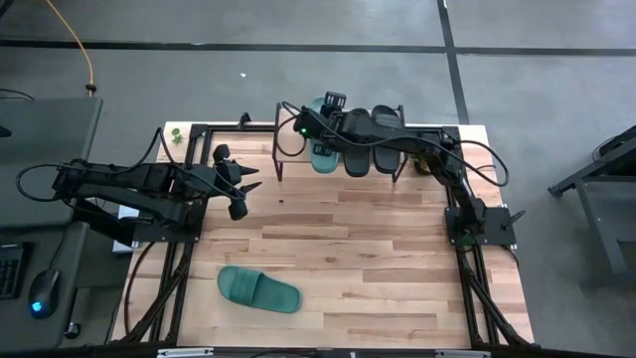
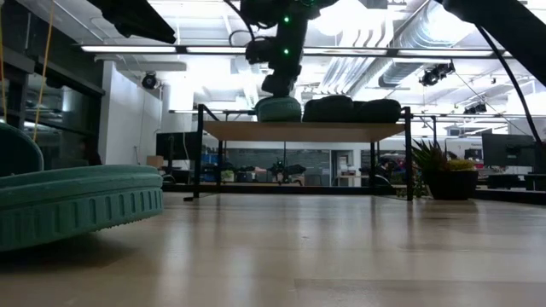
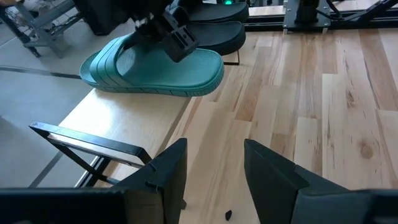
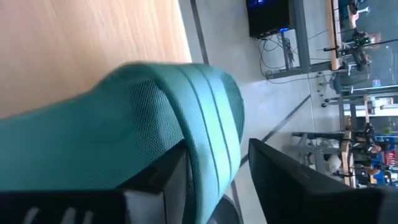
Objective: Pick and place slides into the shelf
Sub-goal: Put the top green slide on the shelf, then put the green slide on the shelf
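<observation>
My right gripper straddles the teal slide's strap on the shelf, jaws spread (letting go). I'd lift straight up so it isn't dragged.

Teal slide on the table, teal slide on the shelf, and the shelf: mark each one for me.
teal slide on the table (image 1: 258, 289), high view, its strap.
teal slide on the shelf (image 3: 155, 67), left wrist view, its footbed.
shelf (image 2: 299, 130), low view, plank's front edge.

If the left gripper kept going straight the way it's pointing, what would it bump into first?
Probably the tabletop. The left gripper is open and points across bare tabletop toward the right arm's side, with the shelf and teal slide off to the left. Depth is hard to judge, so it might hit the black frame on that side first.
</observation>
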Controlling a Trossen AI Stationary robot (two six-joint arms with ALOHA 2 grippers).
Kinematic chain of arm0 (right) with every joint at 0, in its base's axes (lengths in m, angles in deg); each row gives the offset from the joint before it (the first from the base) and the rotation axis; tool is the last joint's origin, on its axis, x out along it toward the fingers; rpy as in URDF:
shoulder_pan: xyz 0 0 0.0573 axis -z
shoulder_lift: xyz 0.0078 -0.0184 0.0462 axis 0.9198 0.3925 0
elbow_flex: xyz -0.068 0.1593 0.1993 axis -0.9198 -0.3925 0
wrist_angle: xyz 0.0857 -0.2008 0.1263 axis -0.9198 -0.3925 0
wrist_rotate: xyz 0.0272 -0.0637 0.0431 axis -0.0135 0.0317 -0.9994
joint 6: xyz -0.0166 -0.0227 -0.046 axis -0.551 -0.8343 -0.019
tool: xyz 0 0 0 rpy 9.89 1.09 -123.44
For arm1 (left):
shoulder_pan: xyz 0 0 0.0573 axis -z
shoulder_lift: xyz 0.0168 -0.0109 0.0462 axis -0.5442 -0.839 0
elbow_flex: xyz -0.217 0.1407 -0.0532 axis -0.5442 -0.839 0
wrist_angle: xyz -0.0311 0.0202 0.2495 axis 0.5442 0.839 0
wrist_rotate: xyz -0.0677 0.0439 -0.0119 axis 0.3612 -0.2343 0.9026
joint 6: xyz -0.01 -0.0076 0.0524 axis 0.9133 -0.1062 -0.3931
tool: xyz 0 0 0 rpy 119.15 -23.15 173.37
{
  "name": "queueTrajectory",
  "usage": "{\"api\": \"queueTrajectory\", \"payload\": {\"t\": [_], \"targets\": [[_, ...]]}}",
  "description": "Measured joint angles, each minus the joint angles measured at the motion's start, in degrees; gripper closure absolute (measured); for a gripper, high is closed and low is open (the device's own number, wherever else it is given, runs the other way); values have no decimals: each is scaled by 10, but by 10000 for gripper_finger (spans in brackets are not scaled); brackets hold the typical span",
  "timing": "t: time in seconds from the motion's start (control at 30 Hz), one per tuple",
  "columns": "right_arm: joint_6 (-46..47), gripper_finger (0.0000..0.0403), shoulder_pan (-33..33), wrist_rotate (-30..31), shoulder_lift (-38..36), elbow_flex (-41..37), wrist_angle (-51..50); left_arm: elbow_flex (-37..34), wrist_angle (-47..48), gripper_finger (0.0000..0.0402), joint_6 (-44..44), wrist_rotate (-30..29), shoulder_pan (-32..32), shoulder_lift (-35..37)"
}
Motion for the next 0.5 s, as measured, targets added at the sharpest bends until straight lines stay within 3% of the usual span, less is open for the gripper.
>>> {"api": "queueTrajectory", "payload": {"t": [0.5], "targets": [[71,228,-50,-24,0,114,-109,0,0,259,0,0,0,0]]}}
